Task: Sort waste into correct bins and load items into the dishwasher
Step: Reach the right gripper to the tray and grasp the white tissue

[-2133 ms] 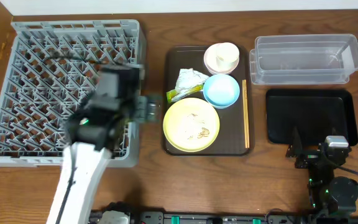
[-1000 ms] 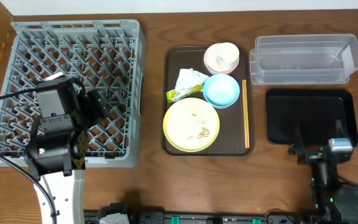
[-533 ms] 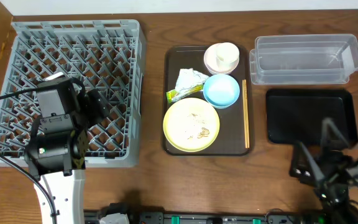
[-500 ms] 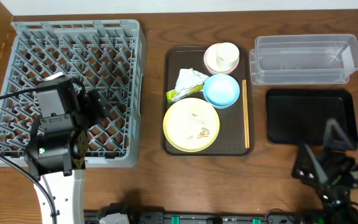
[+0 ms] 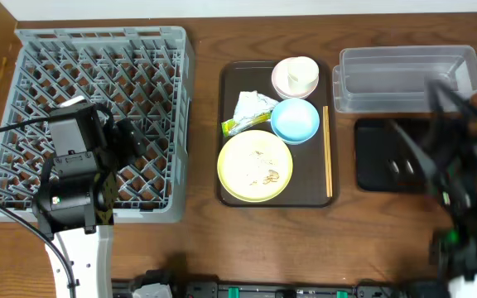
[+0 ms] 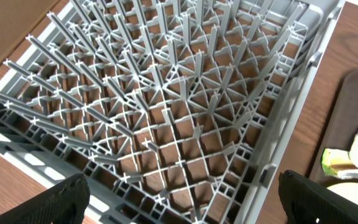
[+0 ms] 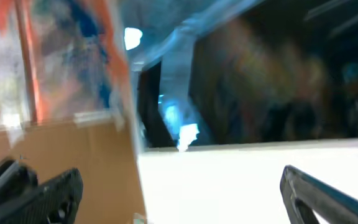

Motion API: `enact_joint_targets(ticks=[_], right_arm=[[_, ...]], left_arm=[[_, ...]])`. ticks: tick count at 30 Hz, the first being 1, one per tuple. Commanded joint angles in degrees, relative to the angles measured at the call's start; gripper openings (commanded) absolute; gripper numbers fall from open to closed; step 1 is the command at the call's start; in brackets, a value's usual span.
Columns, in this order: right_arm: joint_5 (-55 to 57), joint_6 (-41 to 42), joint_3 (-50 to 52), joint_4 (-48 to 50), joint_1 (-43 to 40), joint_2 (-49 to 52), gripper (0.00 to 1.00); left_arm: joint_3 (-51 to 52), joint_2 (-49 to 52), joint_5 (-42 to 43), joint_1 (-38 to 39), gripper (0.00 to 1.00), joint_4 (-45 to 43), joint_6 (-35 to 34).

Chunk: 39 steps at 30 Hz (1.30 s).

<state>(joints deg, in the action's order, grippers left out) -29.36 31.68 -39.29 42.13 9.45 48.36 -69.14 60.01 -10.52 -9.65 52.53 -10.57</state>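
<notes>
Left claw [image 6: 180,200] gapes wide and empty above the rack [image 5: 23,50]; right claw [image 7: 179,186], blurred, spreads wide near the black tray [image 5: 373,170].

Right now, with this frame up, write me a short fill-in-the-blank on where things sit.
1. The small white cup sits inside the ___ bowl.
2. The chopsticks lie along the ___ edge of the brown serving tray.
3. The open left hand hovers above the grey ___.
4. The food scraps lie on the ___ plate.
Missing words: pinkish-white; right; dish rack; yellow.
</notes>
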Motion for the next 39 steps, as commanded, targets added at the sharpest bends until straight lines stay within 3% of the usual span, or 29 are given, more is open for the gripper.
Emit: enact_joint_targets(ticks=[1,3,9,15,19,24,26,27,29,30,34,39], right_arm=[[-7.3,-9.3,-14.4,-7.6,5.6,14.0,0.99],[-7.3,-13.1,-21.7,-14.8,8.3,20.1,0.99],[-2.1,-29.4,-49.7,-48.0,17.5,41.0,0.99],[3.7,-35.0,-73.8,-76.0,21.9,59.5,0.99],[-2.6,-34.9,-76.8,-79.4,23.3,66.2,0.99],[-1.1,-34.9,-75.0,-79.4,24.3,69.3,0.99],[2.2,-33.4,-75.0,-79.5,24.7,71.3,0.87],[3.7,-31.6,-75.0,-79.4,25.0,72.3,0.87],[8.5,-27.1,-75.0,-79.1,25.7,74.9,0.99],[10.4,-25.5,-75.0,-79.0,25.9,75.8,0.99],[21.3,-15.2,-75.0,-79.1,27.2,80.5,0.77],[24.2,-14.3,-75.0,-79.0,28.8,85.1,0.77]], left_arm=[[-1.4,0.1,-0.5,-0.3,0.98,0.2,-0.7],[-1.4,0.1,-0.5,-0.3,0.98,0.2,-0.7],[-1.4,0.1,-0.5,-0.3,0.98,0.2,-0.7],[-1.4,0.1,-0.5,-0.3,0.98,0.2,-0.7],[-1.4,0.1,-0.5,-0.3,0.98,0.2,-0.7],[-1.4,0.1,-0.5,-0.3,0.98,0.2,-0.7],[-1.4,0.1,-0.5,-0.3,0.98,0.2,-0.7],[-1.4,0.1,-0.5,-0.3,0.98,0.2,-0.7],[-1.4,0.1,-0.5,-0.3,0.98,0.2,-0.7],[-1.4,0.1,-0.5,-0.3,0.98,0.2,-0.7],[-1.4,0.1,-0.5,-0.3,0.98,0.2,-0.7],[-1.4,0.1,-0.5,-0.3,0.98,0.2,-0.7]])
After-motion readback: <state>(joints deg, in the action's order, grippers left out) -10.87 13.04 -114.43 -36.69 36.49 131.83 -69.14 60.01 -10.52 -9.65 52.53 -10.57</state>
